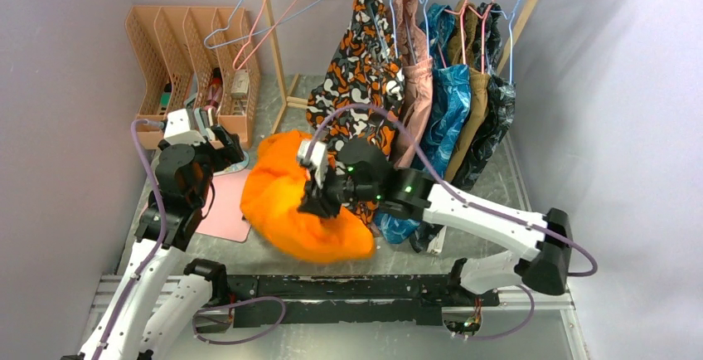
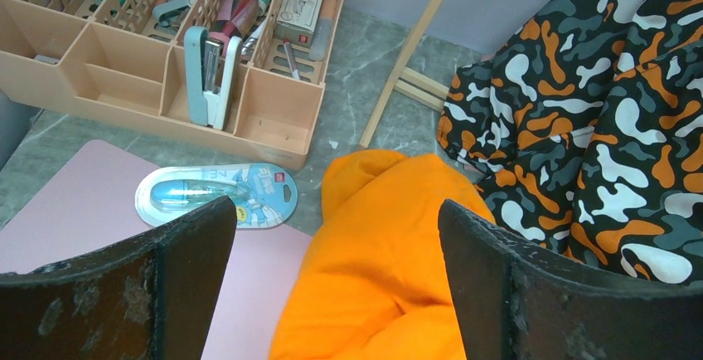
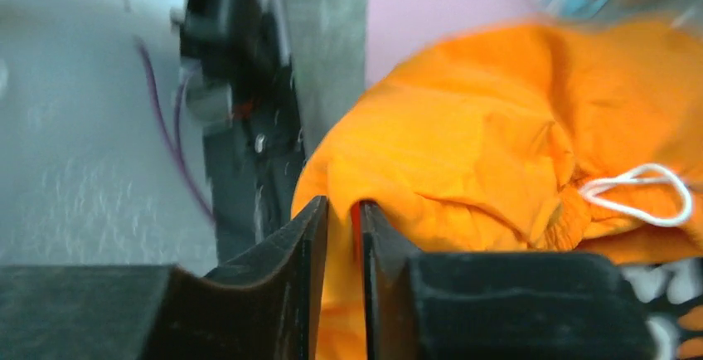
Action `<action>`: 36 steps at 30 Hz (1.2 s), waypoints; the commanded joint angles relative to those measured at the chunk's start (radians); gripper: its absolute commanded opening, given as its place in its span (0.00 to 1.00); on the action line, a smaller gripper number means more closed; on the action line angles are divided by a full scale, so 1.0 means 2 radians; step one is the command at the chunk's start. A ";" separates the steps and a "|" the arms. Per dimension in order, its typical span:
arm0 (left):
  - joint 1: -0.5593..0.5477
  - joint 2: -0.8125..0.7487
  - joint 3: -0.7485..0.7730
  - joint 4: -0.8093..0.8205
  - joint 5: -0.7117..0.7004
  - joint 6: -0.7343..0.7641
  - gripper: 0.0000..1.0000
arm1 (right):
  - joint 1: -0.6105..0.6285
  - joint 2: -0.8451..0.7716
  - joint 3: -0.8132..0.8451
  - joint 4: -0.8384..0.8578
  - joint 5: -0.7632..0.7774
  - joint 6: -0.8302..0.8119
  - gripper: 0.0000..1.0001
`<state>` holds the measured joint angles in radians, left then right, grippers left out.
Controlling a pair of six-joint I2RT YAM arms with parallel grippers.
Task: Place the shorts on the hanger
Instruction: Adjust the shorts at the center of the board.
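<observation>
Gripping a fold of the shorts (image 3: pixel 497 153), the right end effector (image 3: pixel 342 235) has its jaws nearly together on orange fabric, so the pinch looks thin. The garment is a crumpled bundle at the middle of the worktop (image 1: pixel 497 186), its left edge over a pink mat (image 1: pixel 224 211) and its far side against the patterned garment (image 1: pixel 356 70) on the rack. It is at least partly lifted. The left end effector (image 2: pixel 336 211) hovers just left of the bundle with jaws wide apart and nothing between them. The hanger (image 1: pixel 253 44) hangs at the far left, well apart from the shorts.

Judged from this, the step is to open the bundle out. The white drawstring (image 3: pixel 638 194) marks the waistband, lying right of the pinch. The left end effector would do best to take the waistband hem at a second point, so that the two arms can draw it taut. A deeper bite by the right would lessen slipping, and the drawstring loop should stay clear of the fingers.
</observation>
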<state>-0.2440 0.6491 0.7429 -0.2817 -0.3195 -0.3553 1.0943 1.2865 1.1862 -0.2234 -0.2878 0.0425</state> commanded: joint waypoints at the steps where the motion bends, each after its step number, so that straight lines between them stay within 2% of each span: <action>1: -0.004 0.000 0.003 0.003 -0.011 0.000 0.95 | 0.009 0.035 -0.017 -0.166 -0.087 -0.025 0.38; 4: -0.004 -0.002 0.002 0.003 -0.011 0.000 0.95 | 0.010 0.012 -0.024 -0.137 -0.036 -0.012 0.60; 6: -0.004 -0.003 0.001 0.003 -0.011 0.000 0.95 | 0.008 -0.002 -0.029 -0.094 0.044 0.008 0.67; 11: -0.004 -0.002 0.002 0.000 -0.018 -0.001 0.95 | -0.022 0.075 0.001 -0.032 0.183 0.105 0.69; 14: -0.004 -0.002 0.003 -0.004 -0.025 -0.001 0.95 | -0.046 0.121 0.008 0.011 0.216 0.149 0.69; 17: -0.004 -0.001 0.002 -0.006 -0.029 -0.001 0.95 | -0.053 0.166 0.015 0.047 0.229 0.157 0.69; 21: -0.005 0.000 0.003 -0.007 -0.028 -0.001 0.95 | -0.057 0.223 0.045 0.045 0.280 0.159 0.70; 25: -0.005 0.000 0.002 -0.007 -0.026 -0.001 0.95 | -0.059 0.224 0.024 0.065 0.333 0.159 0.71; 30: -0.005 0.005 0.001 -0.003 -0.015 -0.001 0.94 | -0.073 0.190 -0.046 0.123 0.304 0.166 0.72; 36: -0.005 0.024 0.001 0.004 0.012 0.000 0.93 | -0.101 0.206 -0.052 0.130 0.213 0.186 0.72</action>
<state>-0.2459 0.6796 0.7429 -0.2901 -0.3378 -0.3553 0.9226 1.6901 1.0927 -0.0319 0.2481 0.3779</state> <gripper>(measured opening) 0.936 0.719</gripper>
